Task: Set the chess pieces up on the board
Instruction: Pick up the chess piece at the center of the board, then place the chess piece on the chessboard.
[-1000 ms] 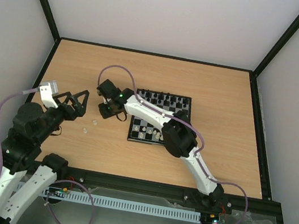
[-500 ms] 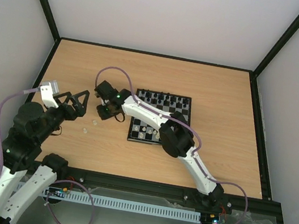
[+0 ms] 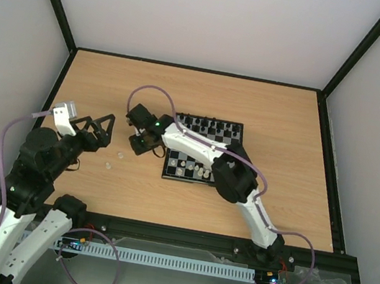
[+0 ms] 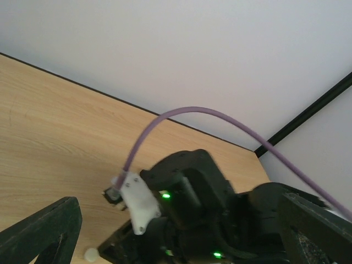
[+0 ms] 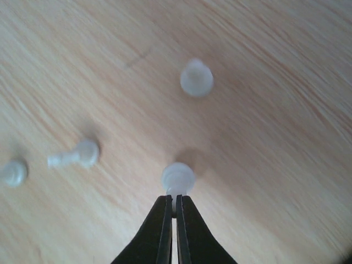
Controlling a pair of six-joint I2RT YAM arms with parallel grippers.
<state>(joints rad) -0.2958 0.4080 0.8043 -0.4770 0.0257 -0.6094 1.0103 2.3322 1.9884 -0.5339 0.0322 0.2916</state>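
The board [image 3: 225, 157] lies mid-table, with black chessmen on its far rows and several white chess pieces [image 3: 185, 163] on its near left squares. My right gripper [image 3: 137, 142], left of the board, is shut on a white piece [image 5: 177, 177] and holds it just above the wood; its tips [image 5: 172, 204] pinch the piece's narrow end. Loose white pieces lie below: one upright [image 5: 196, 77], one on its side [image 5: 77, 154], one at the left edge [image 5: 12, 172]. My left gripper [image 3: 101, 129] is open and empty, its fingers [image 4: 47, 231] to the left of the right wrist.
Two loose white pieces [image 3: 120, 153] [image 3: 108, 165] lie on the wood between the two grippers. One small white piece [image 4: 91, 254] shows beside the right arm's black wrist [image 4: 192, 203]. A purple cable [image 4: 220, 118] arcs over that wrist. Black frame posts border the table.
The right wrist swung slightly left, then back right toward the board, and its elbow shifted right. The left arm barely moved. The loose pieces have not moved.
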